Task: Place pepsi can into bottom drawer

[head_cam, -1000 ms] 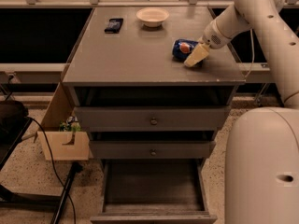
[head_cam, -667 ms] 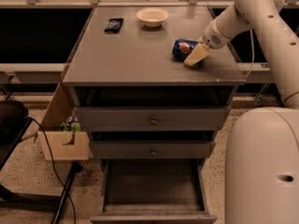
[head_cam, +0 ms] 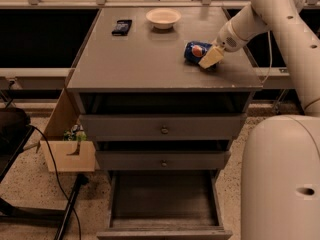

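Lying sideways on the right half of the flat grey wooden cabinet top [head_cam: 145,59]: 1 blue cylindrical pepsi can [head_cam: 192,49]. The cream gripper [head_cam: 210,57] is against it, but its grip cannot be determined. The bottom drawer [head_cam: 162,200] is open below.

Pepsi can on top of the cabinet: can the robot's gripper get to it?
Probably yes. The gripper is right at the pepsi can, which lies on its side near the right edge of the cabinet top. Nothing stands between them; the bowl and black device sit away at the back.
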Robot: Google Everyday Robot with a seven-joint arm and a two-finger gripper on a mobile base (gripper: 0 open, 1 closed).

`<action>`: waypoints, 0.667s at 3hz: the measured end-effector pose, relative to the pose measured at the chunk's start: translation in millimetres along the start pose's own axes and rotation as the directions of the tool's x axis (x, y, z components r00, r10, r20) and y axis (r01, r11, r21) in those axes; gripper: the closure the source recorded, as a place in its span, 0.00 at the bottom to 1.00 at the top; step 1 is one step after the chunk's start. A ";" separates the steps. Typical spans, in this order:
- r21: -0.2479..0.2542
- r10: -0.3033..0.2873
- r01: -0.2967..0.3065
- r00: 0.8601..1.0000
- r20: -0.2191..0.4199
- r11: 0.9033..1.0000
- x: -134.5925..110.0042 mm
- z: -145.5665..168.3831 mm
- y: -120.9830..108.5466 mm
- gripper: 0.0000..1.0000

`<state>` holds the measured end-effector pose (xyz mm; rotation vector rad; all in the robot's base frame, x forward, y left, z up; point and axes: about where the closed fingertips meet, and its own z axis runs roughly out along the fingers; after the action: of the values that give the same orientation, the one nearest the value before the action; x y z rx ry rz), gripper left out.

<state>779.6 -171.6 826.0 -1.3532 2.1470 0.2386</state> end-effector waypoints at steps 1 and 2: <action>0.000 0.000 0.000 1.000 0.000 1.000 -1.9 -3.1 -0.3 1.00; -0.019 -0.013 0.013 1.000 -0.013 1.000 -8.4 -26.5 12.5 1.00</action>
<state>761.2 -171.0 850.3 -1.3821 2.1509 0.2463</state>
